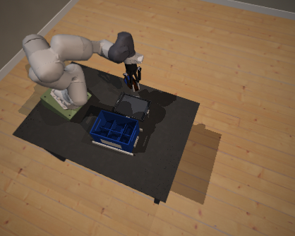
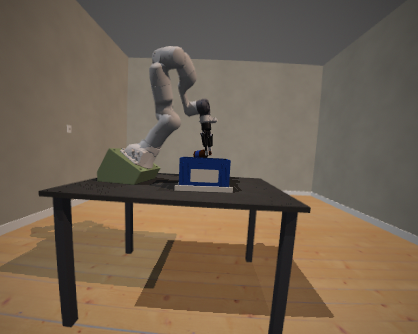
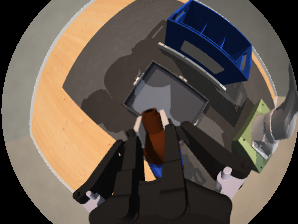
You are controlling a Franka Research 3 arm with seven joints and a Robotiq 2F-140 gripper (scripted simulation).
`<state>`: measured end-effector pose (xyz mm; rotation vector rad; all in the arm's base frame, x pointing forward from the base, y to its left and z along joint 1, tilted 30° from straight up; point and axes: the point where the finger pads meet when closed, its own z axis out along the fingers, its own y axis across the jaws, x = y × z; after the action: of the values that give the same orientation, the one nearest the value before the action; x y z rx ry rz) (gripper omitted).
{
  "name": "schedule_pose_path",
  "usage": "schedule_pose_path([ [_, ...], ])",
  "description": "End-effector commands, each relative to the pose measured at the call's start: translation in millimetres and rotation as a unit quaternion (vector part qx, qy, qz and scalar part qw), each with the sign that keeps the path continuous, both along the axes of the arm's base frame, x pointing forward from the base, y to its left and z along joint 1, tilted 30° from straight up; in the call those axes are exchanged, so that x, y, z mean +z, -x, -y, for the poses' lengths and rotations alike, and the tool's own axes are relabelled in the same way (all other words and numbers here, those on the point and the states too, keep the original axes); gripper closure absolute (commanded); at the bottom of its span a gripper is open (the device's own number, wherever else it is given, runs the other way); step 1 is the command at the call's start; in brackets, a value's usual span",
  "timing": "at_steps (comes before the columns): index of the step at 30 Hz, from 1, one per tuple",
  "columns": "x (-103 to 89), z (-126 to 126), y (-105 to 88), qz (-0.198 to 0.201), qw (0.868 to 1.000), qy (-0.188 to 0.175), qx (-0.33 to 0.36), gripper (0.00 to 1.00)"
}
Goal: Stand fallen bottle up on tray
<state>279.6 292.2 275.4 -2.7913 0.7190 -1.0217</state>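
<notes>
My gripper (image 1: 135, 87) (image 2: 207, 152) (image 3: 152, 119) is shut on the brown bottle (image 1: 134, 85) (image 2: 199, 154) (image 3: 156, 147), with the fingertips on either side of its neck end. The bottle is in the air and lies nearly level in the exterior view, its blue part to the left of the fingers. The black-rimmed grey tray (image 1: 132, 104) (image 3: 155, 90) lies on the table, below and beyond the fingertips in the wrist view, with nothing standing on it. The crate hides it in the exterior view.
The blue crate (image 1: 126, 144) (image 2: 187, 172) (image 3: 235, 72) with open compartments stands beside the tray, on the side away from the gripper. A pale strip (image 1: 112, 148) (image 2: 203, 189) runs along its foot. The arm's green base (image 1: 70, 114) (image 2: 119, 170) is at the table's left.
</notes>
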Motion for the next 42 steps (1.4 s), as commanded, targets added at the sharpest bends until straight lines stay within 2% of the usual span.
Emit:
schedule_pose_path([
  [1, 0.2, -0.8, 0.4, 0.001, 1.000, -0.004, -0.004, 1.00],
  [34, 0.1, -0.8, 0.4, 0.002, 1.000, -0.004, -0.004, 1.00],
  [42, 0.0, -0.9, 0.7, 0.012, 1.000, 0.001, -0.007, 1.00],
])
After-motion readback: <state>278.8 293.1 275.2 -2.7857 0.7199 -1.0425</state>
